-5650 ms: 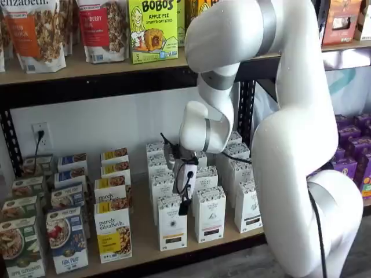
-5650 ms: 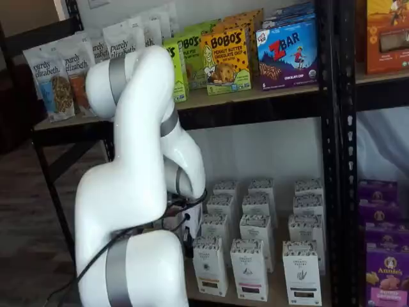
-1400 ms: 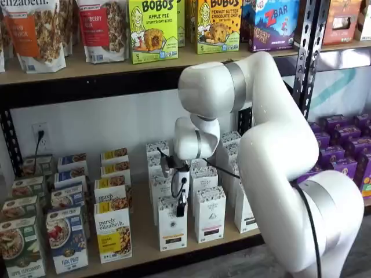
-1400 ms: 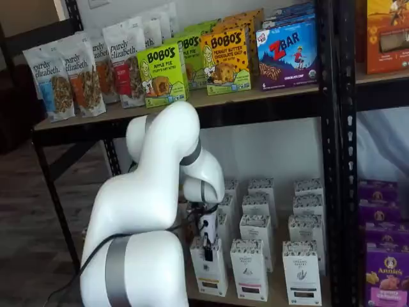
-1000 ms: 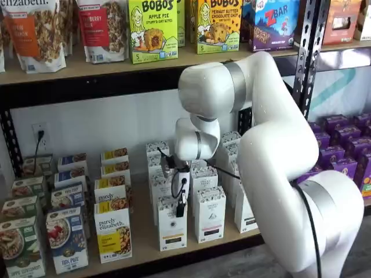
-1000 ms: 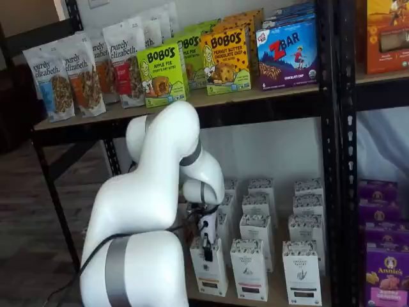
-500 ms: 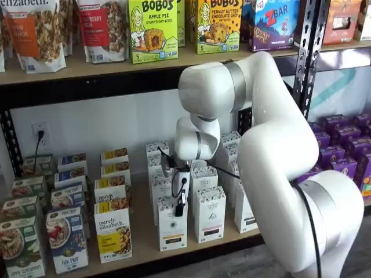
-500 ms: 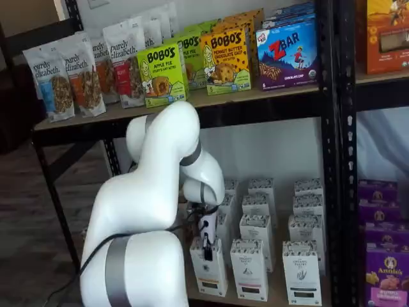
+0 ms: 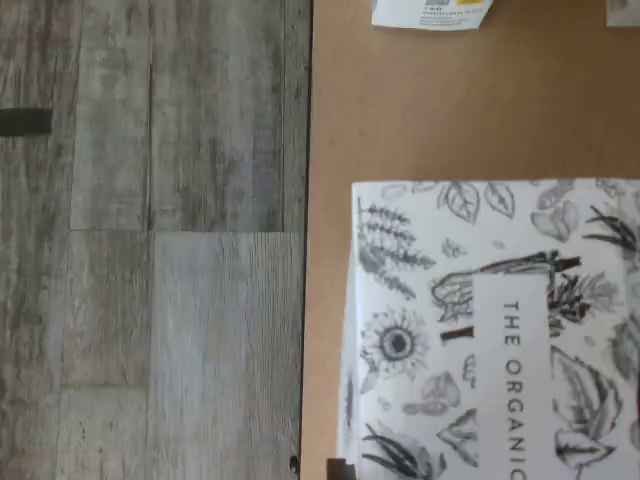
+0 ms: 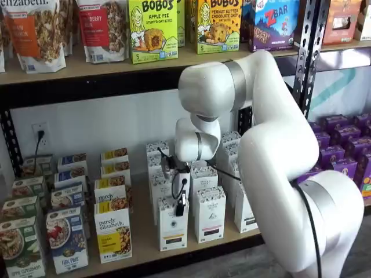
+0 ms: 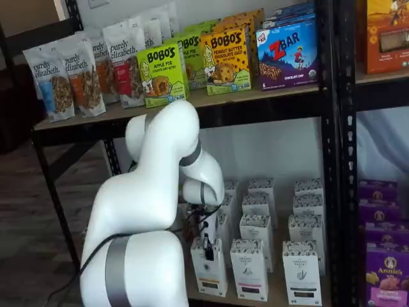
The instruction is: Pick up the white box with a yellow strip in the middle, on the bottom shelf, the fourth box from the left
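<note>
We see the bottom shelf (image 10: 142,231), a tan board with a black front rail. On it stand rows of cartons: the white box (image 10: 172,225) at the front, colourful granola boxes (image 10: 113,231) beside it.

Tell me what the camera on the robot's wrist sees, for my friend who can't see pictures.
A white carton top printed with black leaves and flowers and the words "THE ORGANIC" fills much of the wrist view. It stands on a tan wood-board shelf, near the edge. Past the edge, grey wood-plank floor shows far below. Only a dark fingertip of the robot's hand is in this view, at the bottom edge.
</note>
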`<action>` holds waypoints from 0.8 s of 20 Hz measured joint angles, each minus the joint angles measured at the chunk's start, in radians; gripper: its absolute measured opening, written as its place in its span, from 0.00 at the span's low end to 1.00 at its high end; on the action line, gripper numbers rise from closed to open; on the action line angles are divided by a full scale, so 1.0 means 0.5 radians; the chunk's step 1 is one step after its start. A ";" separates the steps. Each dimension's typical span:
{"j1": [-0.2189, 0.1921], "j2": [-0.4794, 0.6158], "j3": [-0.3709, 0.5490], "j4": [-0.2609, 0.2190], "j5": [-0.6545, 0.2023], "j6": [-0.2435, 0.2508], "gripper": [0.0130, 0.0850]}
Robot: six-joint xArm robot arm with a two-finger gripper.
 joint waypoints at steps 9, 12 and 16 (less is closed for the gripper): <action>0.016 -0.055 0.080 0.006 -0.019 0.007 0.50; 0.024 -0.096 0.137 0.016 -0.028 0.005 0.50; 0.038 -0.169 0.245 0.022 -0.065 0.009 0.50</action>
